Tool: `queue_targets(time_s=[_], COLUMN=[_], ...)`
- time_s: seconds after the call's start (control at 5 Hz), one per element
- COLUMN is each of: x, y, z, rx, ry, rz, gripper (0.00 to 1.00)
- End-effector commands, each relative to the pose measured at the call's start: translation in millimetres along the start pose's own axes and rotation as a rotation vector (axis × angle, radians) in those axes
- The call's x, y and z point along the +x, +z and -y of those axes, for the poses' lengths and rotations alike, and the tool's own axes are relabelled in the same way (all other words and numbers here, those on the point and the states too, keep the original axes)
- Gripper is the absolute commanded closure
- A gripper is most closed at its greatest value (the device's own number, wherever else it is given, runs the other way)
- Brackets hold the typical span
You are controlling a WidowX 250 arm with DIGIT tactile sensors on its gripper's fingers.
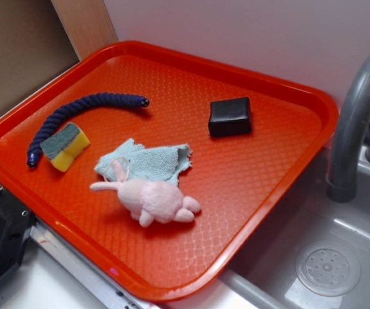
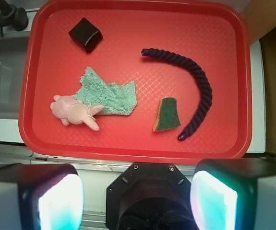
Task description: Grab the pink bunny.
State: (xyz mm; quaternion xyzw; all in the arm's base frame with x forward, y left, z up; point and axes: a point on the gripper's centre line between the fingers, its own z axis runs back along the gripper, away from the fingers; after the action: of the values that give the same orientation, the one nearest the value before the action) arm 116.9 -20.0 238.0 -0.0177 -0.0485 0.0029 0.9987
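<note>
While the robot's gripper [image 2: 138,201] waits with jaws apart off the orange plastic tray [image 2: 243,86], the small pale-pink plush bunny [image 2: 73,111] lies at the tray's eight o'clock, ears touching a blue-green rag [image 2: 110,97]; approach and descent remain ahead.

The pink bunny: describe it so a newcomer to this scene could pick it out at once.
Start at the orange-red tray beside the grey sink. Near the tray's middle lies a light blue-green rag, and the pink bunny lies against the rag's front edge, one ear resting on the cloth. It is the only pale, fuzzy thing there; the sponge, dark rope and black block lie apart.
</note>
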Motion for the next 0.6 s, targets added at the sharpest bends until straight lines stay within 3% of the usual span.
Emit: queue_targets(time_s=[0.0, 0.2, 0.4], x=[0, 10, 18], y=[0, -15, -30], z=[0, 11, 16], rx=[0.0, 0.012, -0.036], ry=[0.0, -0.253, -0.405], rz=[0.0, 0.026, 0.0], gripper=[0.0, 0.0, 0.0])
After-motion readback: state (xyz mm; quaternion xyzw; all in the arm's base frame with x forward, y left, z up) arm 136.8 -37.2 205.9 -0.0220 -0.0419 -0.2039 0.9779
